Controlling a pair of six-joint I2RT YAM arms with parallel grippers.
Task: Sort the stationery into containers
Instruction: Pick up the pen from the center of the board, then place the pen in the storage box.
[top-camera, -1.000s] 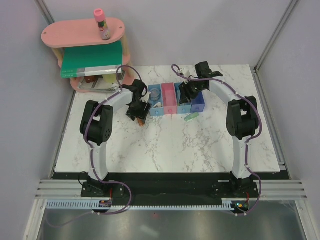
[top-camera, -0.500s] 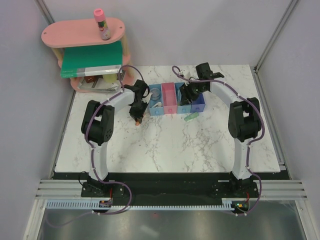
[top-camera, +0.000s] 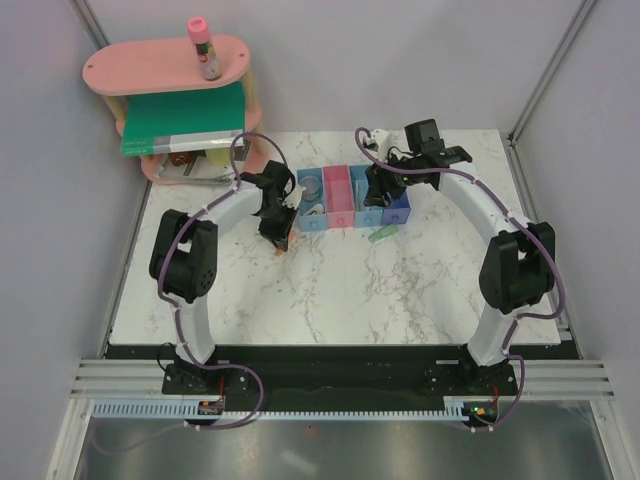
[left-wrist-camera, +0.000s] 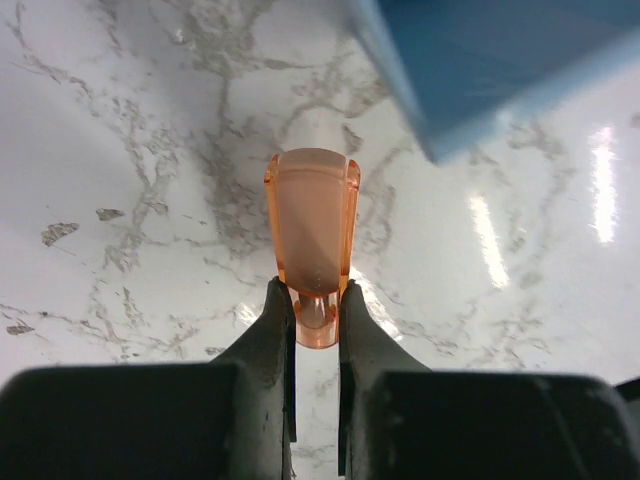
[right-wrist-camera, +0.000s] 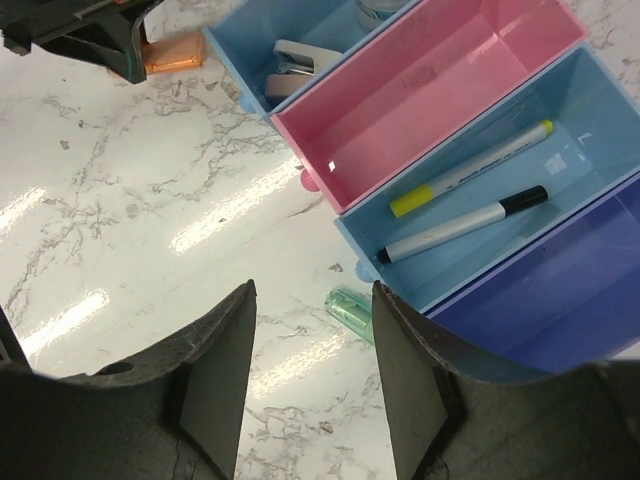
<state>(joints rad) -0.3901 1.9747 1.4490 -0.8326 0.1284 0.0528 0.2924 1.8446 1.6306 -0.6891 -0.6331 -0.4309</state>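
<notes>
My left gripper (left-wrist-camera: 316, 300) is shut on the narrow end of an orange translucent piece (left-wrist-camera: 312, 225), low over the marble just left of the containers (top-camera: 352, 199). My right gripper (right-wrist-camera: 312, 290) hangs open above the row's front edge, holding nothing. Below it a green piece (right-wrist-camera: 350, 312) lies on the table beside the third bin (right-wrist-camera: 585, 125). That light blue bin holds a yellow-tipped stick (right-wrist-camera: 470, 170) and a black-and-white marker (right-wrist-camera: 460, 225). The pink bin (right-wrist-camera: 430, 90) and dark blue bin (right-wrist-camera: 570, 300) show nothing inside. A white item (right-wrist-camera: 295, 62) lies in the leftmost bin.
A pink oval two-tier shelf (top-camera: 150, 70) stands at the back left, with a pink-capped tube (top-camera: 203, 47) on top and a big green book (top-camera: 185, 115) on its lower tier. Grey walls close in the table on three sides.
My left gripper has shut on the orange piece and shifted slightly. The right arm's elbow has swung out to the right and its wrist has drawn back a little.
</notes>
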